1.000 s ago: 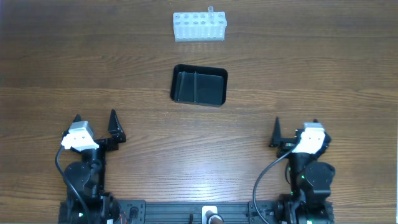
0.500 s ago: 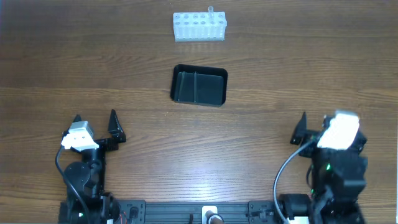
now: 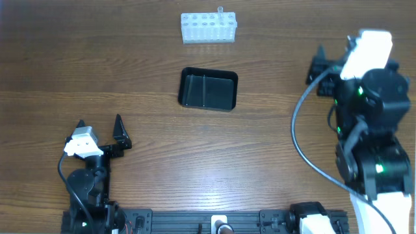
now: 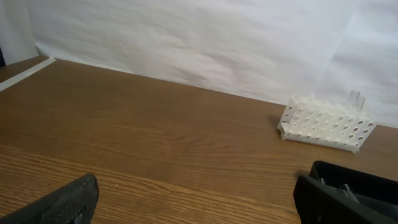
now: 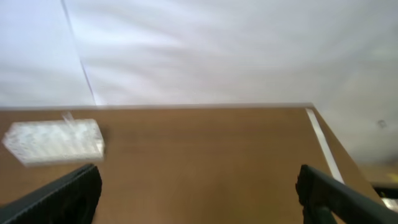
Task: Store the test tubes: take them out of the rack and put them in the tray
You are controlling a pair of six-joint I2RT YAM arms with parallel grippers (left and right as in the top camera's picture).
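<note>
Right gripper (image 3: 333,57) hangs high, fingers spread; left gripper (image 3: 99,121) sits low, spread. Ahead, the white rack (image 3: 208,30) holds one upright clear test tube (image 3: 220,10).

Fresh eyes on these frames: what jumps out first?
The right arm looms large at the right side of the table, lifted well above the wood, its pincer open. Next comes the white rack at the far middle, one clear test tube standing at its right end, with the black tray of clear test tubes just nearer the arms. The left pincer sits open, low by its base.
</note>
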